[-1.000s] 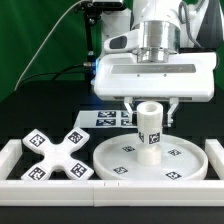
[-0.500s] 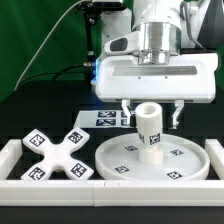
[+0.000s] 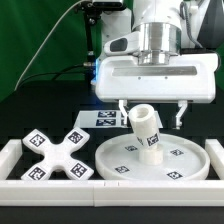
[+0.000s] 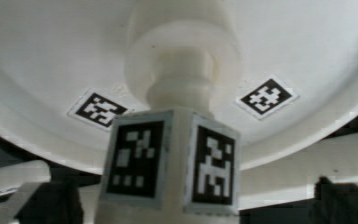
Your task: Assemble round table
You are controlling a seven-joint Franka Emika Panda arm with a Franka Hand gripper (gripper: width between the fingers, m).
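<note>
Pincer (image 3: pixel 152 112) open above tilted leg (image 3: pixel 146 132) on round disc (image 3: pixel 190 158).
Pincer fingers stand apart on either side of the leg's top, not clamped on it. The leg's top leans toward the exterior view's left, its foot on the disc. Cross base (image 3: pixel 57 153) lies beside the disc on the counter (image 3: pixel 50 115).

Backdrop: plain green sheet (image 3: pixel 40 45) fills the exterior view's left, darker toward the bottom. Work surface: matte black table (image 3: pixel 45 112). A raised white border (image 3: pixel 10 152) runs along its near edge and both sides. The marker board (image 3: pixel 104 118) lies flat toward the rear. Lighting is bright and even; white surfaces glare slightly, shadows are soft.
</note>
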